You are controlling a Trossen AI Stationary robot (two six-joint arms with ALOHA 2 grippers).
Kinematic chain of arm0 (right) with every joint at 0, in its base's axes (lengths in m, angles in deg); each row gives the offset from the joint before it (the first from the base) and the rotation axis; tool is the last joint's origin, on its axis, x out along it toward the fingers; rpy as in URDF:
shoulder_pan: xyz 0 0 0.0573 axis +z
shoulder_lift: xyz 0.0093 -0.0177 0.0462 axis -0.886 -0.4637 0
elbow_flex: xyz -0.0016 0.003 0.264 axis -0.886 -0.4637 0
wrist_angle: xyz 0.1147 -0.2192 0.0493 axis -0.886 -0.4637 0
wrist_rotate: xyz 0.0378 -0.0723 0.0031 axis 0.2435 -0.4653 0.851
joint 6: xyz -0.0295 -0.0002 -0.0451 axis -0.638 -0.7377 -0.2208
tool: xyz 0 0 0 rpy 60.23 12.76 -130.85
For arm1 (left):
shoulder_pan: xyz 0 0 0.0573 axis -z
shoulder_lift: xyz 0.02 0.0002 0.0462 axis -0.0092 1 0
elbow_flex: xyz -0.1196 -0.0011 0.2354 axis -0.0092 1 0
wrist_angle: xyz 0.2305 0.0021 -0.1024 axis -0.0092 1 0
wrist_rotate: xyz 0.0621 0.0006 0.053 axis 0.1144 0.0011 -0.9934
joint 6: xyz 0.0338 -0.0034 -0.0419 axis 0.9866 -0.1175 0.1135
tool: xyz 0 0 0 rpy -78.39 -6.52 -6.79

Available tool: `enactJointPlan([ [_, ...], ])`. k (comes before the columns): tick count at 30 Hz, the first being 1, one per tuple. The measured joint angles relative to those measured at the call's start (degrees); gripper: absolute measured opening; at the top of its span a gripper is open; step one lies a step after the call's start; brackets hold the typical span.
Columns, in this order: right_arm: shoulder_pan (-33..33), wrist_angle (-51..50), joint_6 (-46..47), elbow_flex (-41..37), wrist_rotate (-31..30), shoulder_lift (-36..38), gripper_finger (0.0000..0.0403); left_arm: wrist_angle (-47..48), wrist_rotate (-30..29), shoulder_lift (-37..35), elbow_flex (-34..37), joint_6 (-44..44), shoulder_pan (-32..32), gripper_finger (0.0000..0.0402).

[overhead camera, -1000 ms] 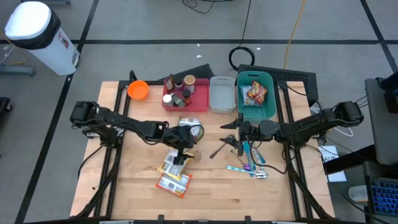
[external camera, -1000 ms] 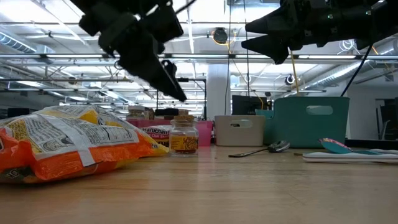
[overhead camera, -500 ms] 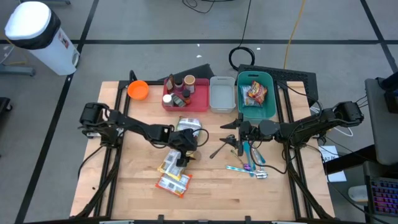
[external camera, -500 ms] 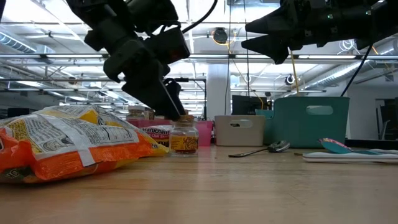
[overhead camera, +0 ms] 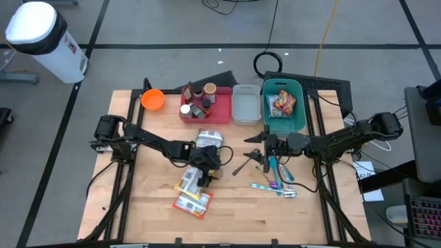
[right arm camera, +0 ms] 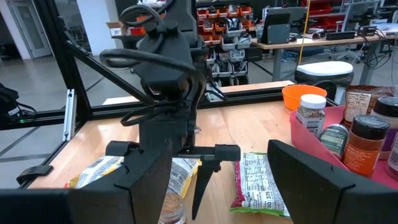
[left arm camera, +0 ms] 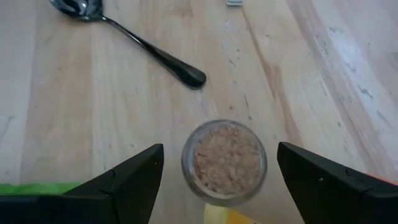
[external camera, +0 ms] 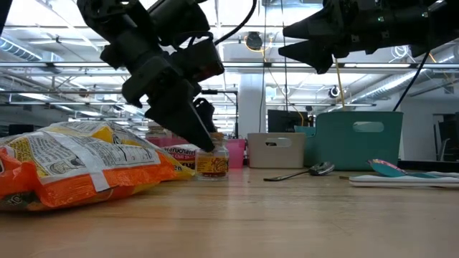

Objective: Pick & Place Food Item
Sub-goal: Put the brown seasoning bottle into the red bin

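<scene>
A small glass jar with a cork lid (left arm camera: pixel 225 162) stands upright on the wooden table, beside yellow-orange snack bags (overhead camera: pixel 189 182). It also shows in the low view (external camera: pixel 211 163). My left gripper (left arm camera: pixel 219 148) is open and points down over the jar, one finger on each side of it with a gap to each. In the high view it (overhead camera: pixel 207 165) is at the table's middle. My right gripper (overhead camera: pixel 258 155) is open and empty, held high above the table (external camera: pixel 287 39) to the right of the middle.
A spoon (overhead camera: pixel 244 165) lies right of the jar, and more cutlery (overhead camera: pixel 275 180) lies under the right arm. At the far edge stand an orange bowl (overhead camera: pixel 153 100), a pink tray of spice bottles (overhead camera: pixel 215 114), a grey bin (overhead camera: pixel 246 118) and a teal bin (overhead camera: pixel 298 124). A green-white bag (overhead camera: pixel 209 139) lies behind the jar.
My left gripper has come down toward the jar and moved a little toward the table's right and near edges. Its open fingers now reach the jar's lid height. The jar has stayed in place.
</scene>
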Motion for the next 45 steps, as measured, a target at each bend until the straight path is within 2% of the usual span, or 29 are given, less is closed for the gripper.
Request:
enactJointPlan([
  [12, 0.00, 0.01, 0.00, 0.00, 0.00, 0.01, 0.0256, -0.45, 0.02, -0.49, 0.00, -0.20, 0.00, 0.0183],
  [19, 0.00, 0.02, 0.00, 0.00, 0.00, -0.02, 0.0256, 0.44, -0.03, -1.62, 0.07, -2.00, -0.40, 0.0188],
  [22, 0.00, 0.02, 0.00, 0.00, 0.00, 0.01, 0.0256, 0.67, -0.07, -4.61, 0.09, -3.87, -1.35, 0.0201],
  [25, -0.01, 0.03, 0.00, 0.00, 0.00, 0.00, 0.0256, 1.30, -0.06, -8.69, 0.09, -4.72, -3.15, 0.0194],
  [29, 0.00, 0.07, 0.00, 0.00, -0.01, -0.01, 0.0256, 1.18, -0.85, -13.98, 0.06, -4.73, -6.94, 0.0181],
  [34, 0.00, 0.07, 0.14, 0.00, -0.02, -0.02, 0.0256, 1.15, -6.56, -18.67, 0.00, -3.86, -12.82, 0.0181],
  [41, -0.01, 0.07, 0.35, 0.00, -0.02, -0.01, 0.0256, -2.16, -7.42, -19.42, -0.04, -3.20, -21.41, 0.0182],
  [45, -0.02, 0.07, 0.29, 0.00, -0.04, 0.00, 0.0256, -0.58, -7.09, -19.35, -2.72, -3.20, -25.34, 0.0183],
])
